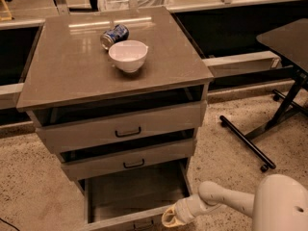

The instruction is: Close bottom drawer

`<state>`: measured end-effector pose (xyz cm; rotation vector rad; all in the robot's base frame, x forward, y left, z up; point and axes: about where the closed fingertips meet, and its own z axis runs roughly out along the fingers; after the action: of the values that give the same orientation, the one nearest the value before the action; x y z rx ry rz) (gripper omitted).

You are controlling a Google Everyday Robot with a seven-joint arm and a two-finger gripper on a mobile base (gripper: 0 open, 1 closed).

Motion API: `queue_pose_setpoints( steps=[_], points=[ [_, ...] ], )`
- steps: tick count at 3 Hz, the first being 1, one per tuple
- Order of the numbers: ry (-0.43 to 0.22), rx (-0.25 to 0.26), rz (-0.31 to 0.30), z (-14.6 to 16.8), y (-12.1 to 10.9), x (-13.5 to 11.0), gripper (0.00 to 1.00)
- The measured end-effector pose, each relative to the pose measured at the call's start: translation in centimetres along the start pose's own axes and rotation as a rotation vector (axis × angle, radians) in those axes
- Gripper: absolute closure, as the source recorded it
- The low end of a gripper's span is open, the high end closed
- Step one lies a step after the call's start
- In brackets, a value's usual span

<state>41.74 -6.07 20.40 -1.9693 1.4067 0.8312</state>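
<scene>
The bottom drawer (134,191) of the grey cabinet (115,76) is pulled far out, its empty inside facing up. Its narrow front panel (126,220) lies along the lower edge of the view, with a small black bar handle (143,223) just showing. My gripper (172,218) sits at the right end of that front panel, touching or almost touching it. My white arm (226,202) reaches in from the lower right. The two drawers above are slightly open.
A white bowl (128,56) and a blue can (114,35) lying on its side rest on the cabinet top. A dark table with black wheeled legs (250,143) stands at the right. The floor is speckled.
</scene>
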Motion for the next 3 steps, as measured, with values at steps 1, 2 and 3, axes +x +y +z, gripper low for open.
queue_pose_setpoints(
  steps=[1,2,3],
  points=[
    [0.027,-0.038,0.089,2.7,2.2,1.5,1.00],
    [0.030,-0.020,0.141,3.6,2.8,2.4,1.00],
    [-0.006,0.093,0.156,4.3,2.6,2.4,0.81]
  ],
)
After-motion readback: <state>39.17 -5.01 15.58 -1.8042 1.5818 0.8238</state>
